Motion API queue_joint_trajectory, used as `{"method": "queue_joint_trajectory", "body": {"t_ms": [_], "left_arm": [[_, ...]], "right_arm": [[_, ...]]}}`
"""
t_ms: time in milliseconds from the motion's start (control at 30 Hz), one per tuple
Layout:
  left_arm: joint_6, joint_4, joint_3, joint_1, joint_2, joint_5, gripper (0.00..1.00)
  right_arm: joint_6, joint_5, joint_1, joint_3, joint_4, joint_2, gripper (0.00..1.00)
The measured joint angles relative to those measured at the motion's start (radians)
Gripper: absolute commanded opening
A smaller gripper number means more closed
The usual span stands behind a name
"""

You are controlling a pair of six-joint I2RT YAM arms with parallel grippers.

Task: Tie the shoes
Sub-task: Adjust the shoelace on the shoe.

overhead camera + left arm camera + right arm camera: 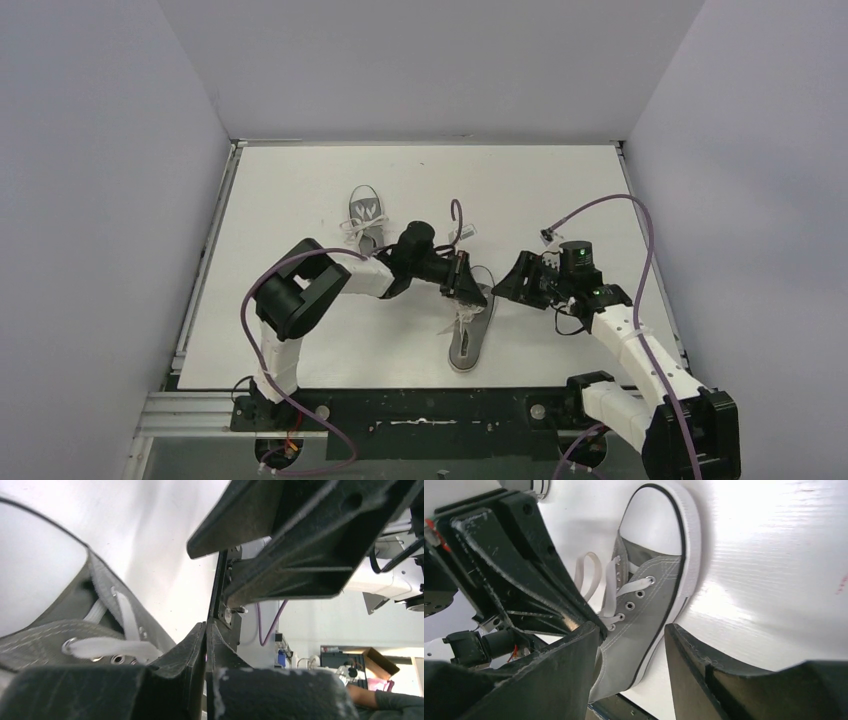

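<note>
Two grey shoes lie on the white table. The far shoe (366, 213) rests at the back left, and the near shoe (468, 345) lies in the middle with its white laces loose. My left gripper (470, 288) hovers over the near shoe's eyelets, shut, with nothing showing between its tips (206, 625). A white lace (110, 647) runs up to its left finger and is hidden behind it. My right gripper (508, 282) stands open just right of that shoe. In the right wrist view the shoe's grey side (659, 580) shows through the gap between its fingers (631, 635), with a lace loop (586, 570) beyond.
White walls close in the table on three sides. A metal rail (205, 260) runs along the left edge and a dark frame (420, 405) along the near edge. Purple cables (620, 200) arc over both arms.
</note>
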Motion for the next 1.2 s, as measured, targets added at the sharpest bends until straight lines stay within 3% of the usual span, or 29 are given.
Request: {"method": "queue_joint_trajectory", "body": {"t_ms": [100, 133, 233, 433, 500, 600, 667, 833, 933, 1033, 1200], "left_arm": [[0.025, -0.035, 0.037, -0.014, 0.010, 0.021, 0.00], [0.043, -0.055, 0.051, -0.018, 0.010, 0.027, 0.12], [0.111, -0.118, 0.085, -0.019, 0.008, 0.042, 0.32], [0.264, -0.332, 0.111, 0.018, -0.048, 0.042, 0.62], [0.314, -0.409, 0.126, 0.041, -0.089, 0.036, 0.68], [0.368, -0.489, 0.146, 0.079, -0.159, 0.025, 0.69], [0.399, -0.528, 0.148, 0.114, -0.218, 0.021, 0.65], [0.496, -0.616, 0.122, 0.203, -0.352, 0.007, 0.62], [0.515, -0.609, 0.052, 0.208, -0.413, 0.002, 0.61], [0.478, -0.543, -0.058, 0.173, -0.429, -0.009, 0.60], [0.378, -0.455, -0.163, 0.050, -0.395, -0.068, 0.58]], "right_arm": [[-0.037, -0.020, -0.060, 0.000, -0.019, -0.001, 0.54], [-0.049, -0.023, -0.073, 0.002, -0.029, -0.001, 0.55], [-0.088, -0.024, -0.091, 0.011, -0.057, -0.003, 0.59], [-0.234, -0.024, -0.095, 0.068, -0.077, -0.002, 0.63], [-0.303, -0.053, -0.095, 0.109, -0.080, 0.023, 0.64], [-0.459, -0.127, -0.095, 0.187, -0.121, 0.077, 0.66], [-0.671, -0.187, -0.086, 0.240, -0.176, 0.107, 0.69], [-1.238, -0.245, 0.081, 0.353, -0.399, 0.166, 0.62], [-1.458, -0.270, 0.114, 0.422, -0.504, 0.268, 0.62], [-1.554, -0.279, 0.124, 0.425, -0.541, 0.334, 0.64], [-1.579, -0.298, 0.129, 0.391, -0.507, 0.356, 0.67]]}}
